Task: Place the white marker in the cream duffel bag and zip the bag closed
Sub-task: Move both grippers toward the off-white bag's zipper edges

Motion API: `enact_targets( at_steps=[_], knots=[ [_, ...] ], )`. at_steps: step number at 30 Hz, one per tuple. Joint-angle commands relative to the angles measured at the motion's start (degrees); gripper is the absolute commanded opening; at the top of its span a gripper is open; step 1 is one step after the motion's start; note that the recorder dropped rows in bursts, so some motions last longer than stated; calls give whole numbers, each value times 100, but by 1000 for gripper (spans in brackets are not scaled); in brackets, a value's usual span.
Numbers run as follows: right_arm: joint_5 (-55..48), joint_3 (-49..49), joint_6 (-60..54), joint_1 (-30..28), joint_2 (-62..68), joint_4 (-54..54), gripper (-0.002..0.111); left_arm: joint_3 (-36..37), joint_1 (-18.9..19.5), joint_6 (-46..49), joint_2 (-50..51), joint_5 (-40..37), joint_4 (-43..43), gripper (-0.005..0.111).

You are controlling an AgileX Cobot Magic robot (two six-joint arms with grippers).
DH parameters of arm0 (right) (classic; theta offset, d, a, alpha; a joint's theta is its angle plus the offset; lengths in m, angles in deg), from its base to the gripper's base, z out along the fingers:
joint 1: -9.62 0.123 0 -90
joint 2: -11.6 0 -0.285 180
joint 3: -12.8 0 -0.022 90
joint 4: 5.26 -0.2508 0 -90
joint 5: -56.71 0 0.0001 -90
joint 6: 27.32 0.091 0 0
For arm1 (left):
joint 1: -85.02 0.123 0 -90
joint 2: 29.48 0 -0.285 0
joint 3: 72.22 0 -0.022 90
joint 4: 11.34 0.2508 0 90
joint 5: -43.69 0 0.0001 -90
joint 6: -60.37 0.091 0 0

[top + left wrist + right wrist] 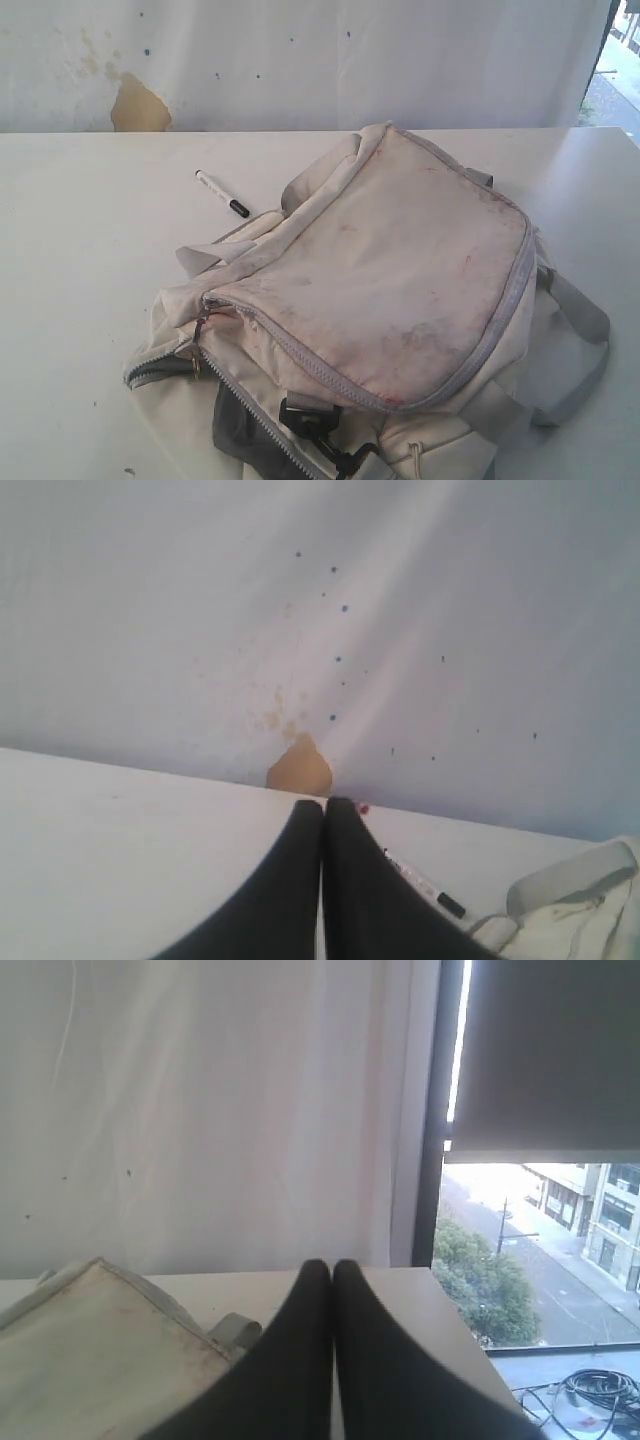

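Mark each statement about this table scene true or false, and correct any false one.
1. The slim white marker with a black cap lies on the white table, outside the large cream fabric duffel bag. True.
2. The marker's black cap points away from the bag. False: the capped end is the one nearer the bag.
3. The left end effector grips the marker. False: it is shut on nothing, and the marker lies apart from it on the table.
4. The bag's cream fabric shows reddish stains. True.
5. The right end effector is wide open. False: it is fully shut.
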Motion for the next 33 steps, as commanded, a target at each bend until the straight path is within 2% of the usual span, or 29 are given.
enact_targets(
  at_steps=[1,5,9,14,18,23,25,29,33],
  knots=[
    [-305,145,106,-29,-14,114,0,-324,-4,19,142,-871,-41,0],
    [-622,130,819,-29,261,7,0,-324,-4,3,651,-1061,-119,0],
    [-612,130,875,-29,589,-4,0,-324,-4,-8,1292,-1075,-557,0],
    [-589,130,897,-29,902,-531,0,-359,-4,696,2409,-1063,-825,2],
    [-565,130,897,-29,970,-657,0,-476,-4,1315,3208,-1196,-1214,19],
    [-715,130,986,-29,970,-1040,0,-516,-4,2756,4053,-1172,-2420,51],
    [-822,130,973,-29,970,-1383,0,-516,-4,3432,4359,-1096,-2961,59],
    [-1174,130,146,-16,1079,-2728,8,-516,-4,4505,4905,-957,-4053,62],
    [-1574,130,-1263,-16,1462,-4355,21,-516,-4,4326,5523,-957,-4781,62]
  ],
)
